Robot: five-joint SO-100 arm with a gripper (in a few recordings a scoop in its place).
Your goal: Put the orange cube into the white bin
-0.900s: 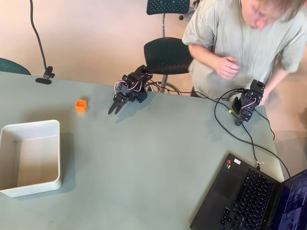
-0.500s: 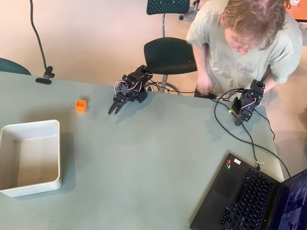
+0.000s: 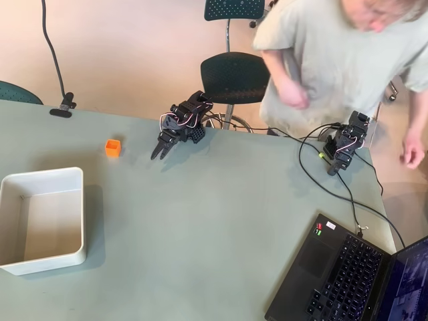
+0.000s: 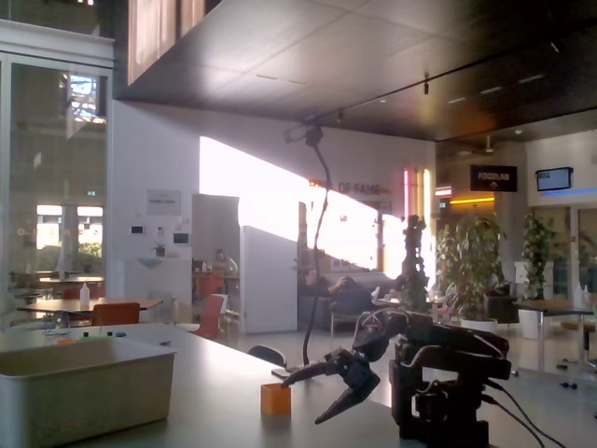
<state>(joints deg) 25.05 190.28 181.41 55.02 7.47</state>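
The orange cube (image 3: 113,148) sits on the green-grey table toward the back left; in the fixed view the orange cube (image 4: 275,399) stands just left of the arm. The white bin (image 3: 75,221) lies at the table's left edge, nearer than the cube, and in the fixed view the white bin (image 4: 103,392) shows at the lower left. My black gripper (image 3: 159,151) is folded low at the table's back edge, a short way right of the cube, its tips near the tabletop. In the fixed view the gripper (image 4: 306,399) stands open with nothing between its fingers.
An open laptop (image 3: 348,274) takes up the front right corner. A black cable (image 3: 328,187) runs across the right side of the table. A person (image 3: 334,60) stands behind the table at the right, and a dark chair (image 3: 234,77) stands behind the arm.
The arm, cube and bin have not moved. Only the person behind the table has shifted, straightening up and swinging one arm outward.
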